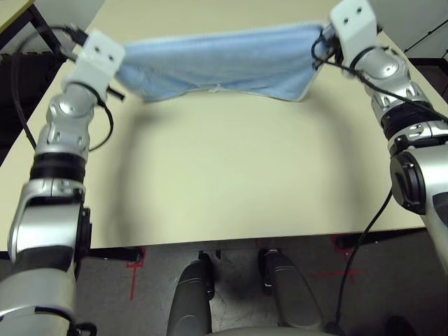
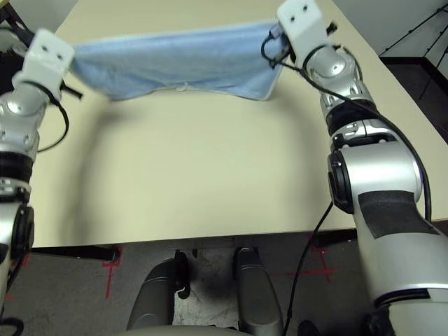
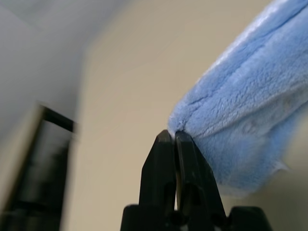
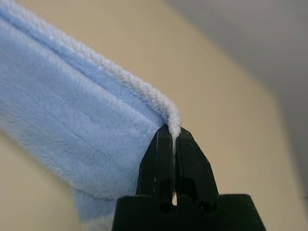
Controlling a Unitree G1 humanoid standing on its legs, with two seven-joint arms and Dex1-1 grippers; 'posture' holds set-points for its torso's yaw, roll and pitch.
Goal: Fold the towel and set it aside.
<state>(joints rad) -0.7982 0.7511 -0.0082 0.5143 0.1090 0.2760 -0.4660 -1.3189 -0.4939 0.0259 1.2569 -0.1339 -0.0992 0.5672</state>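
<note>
Blue towel stretched wide above bare table

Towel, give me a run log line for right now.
towel: stretched between both arms over table | left pincer: shut on towel | right pincer: shut on towel's edge

Your 1 light-blue terry towel, edged in white stitching, hangs stretched left to right over the far part of the scene, its long upper edge fairly straight, its lower edge bowed up in the middle, where you can see a small white tag.
</note>
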